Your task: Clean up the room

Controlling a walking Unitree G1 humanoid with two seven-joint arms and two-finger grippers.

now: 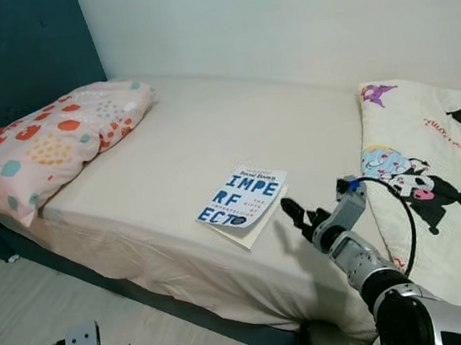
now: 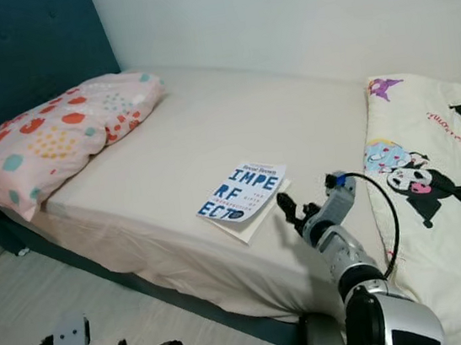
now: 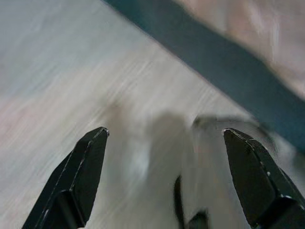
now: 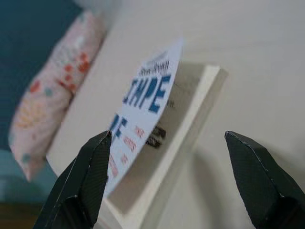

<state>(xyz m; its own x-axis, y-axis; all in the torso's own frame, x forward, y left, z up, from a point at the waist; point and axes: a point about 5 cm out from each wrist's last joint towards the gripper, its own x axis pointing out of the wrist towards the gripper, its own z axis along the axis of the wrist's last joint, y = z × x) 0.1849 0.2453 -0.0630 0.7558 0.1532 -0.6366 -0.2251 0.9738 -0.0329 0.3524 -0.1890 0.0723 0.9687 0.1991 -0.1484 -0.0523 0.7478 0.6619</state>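
A white paperback book (image 1: 242,199) with blue letters lies near the front edge of the bed (image 1: 193,143), its cover lifted slightly off the pages. My right gripper (image 1: 298,217) is open just to the right of the book, low over the sheet, fingers pointing at it. In the right wrist view the book (image 4: 157,143) sits between the two black fingertips (image 4: 90,176), untouched. My left gripper (image 3: 167,181) is open, hanging low over the wooden floor beside the bed frame.
A pink spotted pillow (image 1: 48,145) lies at the head of the bed against the teal headboard (image 1: 11,57). A cartoon-print blanket (image 1: 443,170) covers the right end. Pale wooden floor (image 1: 28,310) runs in front of the dark bed base.
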